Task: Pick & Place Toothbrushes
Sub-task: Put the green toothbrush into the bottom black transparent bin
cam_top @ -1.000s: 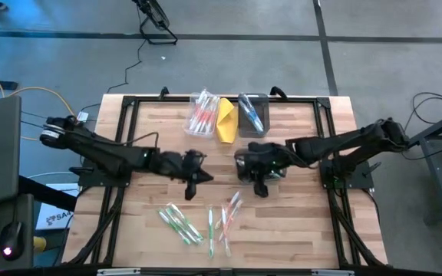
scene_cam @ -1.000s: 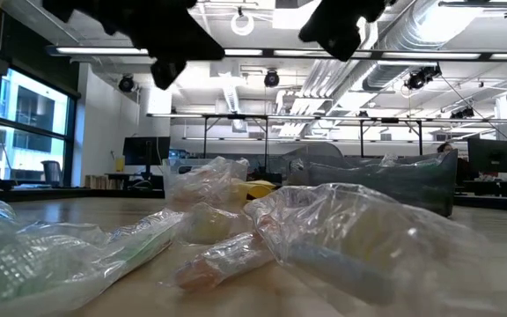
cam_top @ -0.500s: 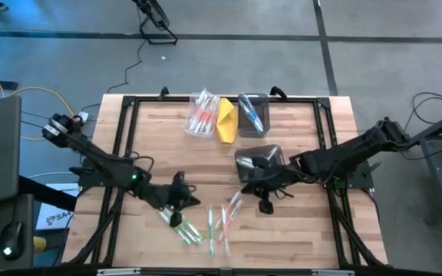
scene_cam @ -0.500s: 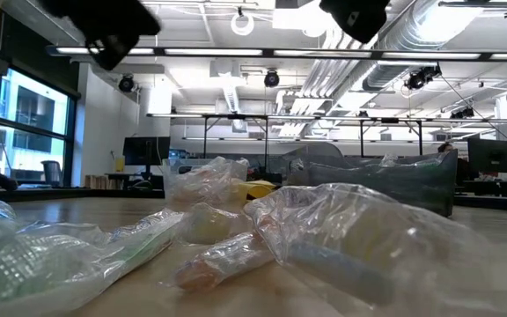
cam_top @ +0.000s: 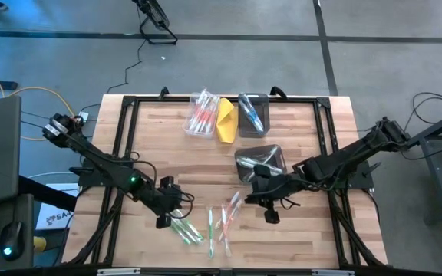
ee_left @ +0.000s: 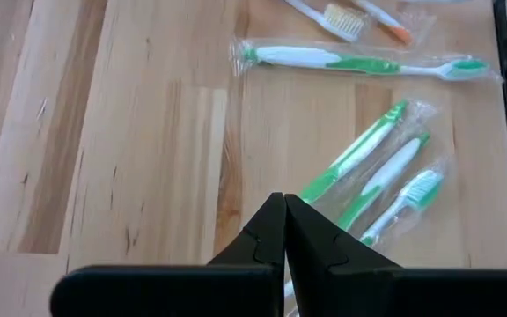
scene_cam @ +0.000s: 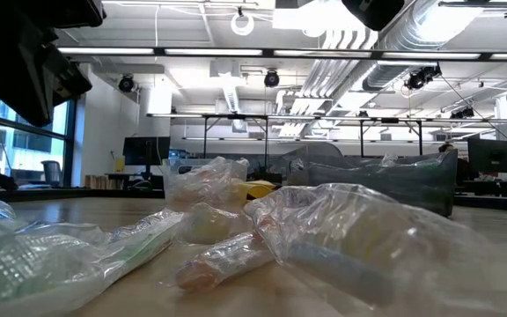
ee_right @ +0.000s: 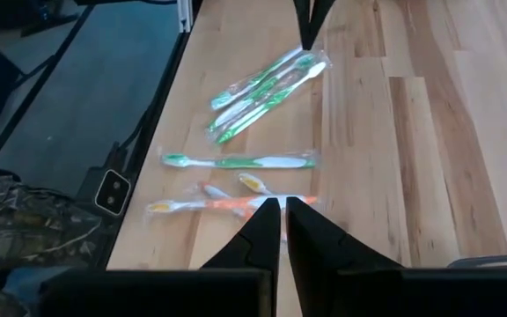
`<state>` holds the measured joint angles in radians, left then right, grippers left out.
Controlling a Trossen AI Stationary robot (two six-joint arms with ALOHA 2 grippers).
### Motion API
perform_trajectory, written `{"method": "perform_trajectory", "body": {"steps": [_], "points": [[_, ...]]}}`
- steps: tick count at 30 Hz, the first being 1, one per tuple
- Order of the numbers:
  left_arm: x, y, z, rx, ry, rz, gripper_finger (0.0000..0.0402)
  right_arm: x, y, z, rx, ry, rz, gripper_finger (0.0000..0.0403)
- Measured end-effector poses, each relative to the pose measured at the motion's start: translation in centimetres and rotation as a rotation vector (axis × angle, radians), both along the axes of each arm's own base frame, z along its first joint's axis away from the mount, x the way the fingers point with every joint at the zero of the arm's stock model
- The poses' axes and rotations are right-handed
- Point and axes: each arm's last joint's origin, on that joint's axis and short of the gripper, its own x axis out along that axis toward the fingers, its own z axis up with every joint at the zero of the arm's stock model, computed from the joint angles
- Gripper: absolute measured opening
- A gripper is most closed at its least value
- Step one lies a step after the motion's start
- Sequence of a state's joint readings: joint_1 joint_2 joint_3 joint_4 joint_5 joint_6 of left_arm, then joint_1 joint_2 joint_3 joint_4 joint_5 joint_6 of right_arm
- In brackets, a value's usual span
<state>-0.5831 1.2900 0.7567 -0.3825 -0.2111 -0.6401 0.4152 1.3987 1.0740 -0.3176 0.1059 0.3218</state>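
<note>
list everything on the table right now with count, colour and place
green toothbrushes: four wrapped, green and white; three bunched at the near left, one alone beside them
orange toothbrushes: three wrapped, orange and white, near middle
clear bin: one, holds red and white brushes, far middle
yellow folded object: one, between the two far bins
dark bin: one, holds blue brushes, far middle
third bin: one, dark, table centre
table: one, light wood
left gripper: jaws shut, at the green bunch
right gripper: jaws shut, beside the orange brushes
</note>
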Motion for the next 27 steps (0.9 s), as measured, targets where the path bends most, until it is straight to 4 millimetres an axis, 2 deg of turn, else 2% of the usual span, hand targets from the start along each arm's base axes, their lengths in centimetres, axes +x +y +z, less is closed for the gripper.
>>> {"method": "perform_trajectory", "body": {"steps": [6, 11, 16, 27], "points": [[0.0, -0.1, -0.2, 0.009, 0.011, -0.02, 0.0016, 0.1, -0.2, -0.3, -0.001, 0.0, -0.009, 0.0015], [0.3, -0.3, -1.2, 0.028, 0.067, -0.055, 0.0075, 0.1, -0.8, -1.3, -0.011, 0.019, -0.031, 0.0015], [0.9, -0.8, -2.8, 0.062, 0.106, -0.077, 0.0128, 0.1, -1.8, -2.6, -0.003, 0.034, -0.137, 0.0015], [2.1, -1.9, -5.5, 0.023, 0.165, -0.118, 0.0138, 0.1, -2.1, -3.0, -0.009, 0.034, -0.161, 0.0015]]}}
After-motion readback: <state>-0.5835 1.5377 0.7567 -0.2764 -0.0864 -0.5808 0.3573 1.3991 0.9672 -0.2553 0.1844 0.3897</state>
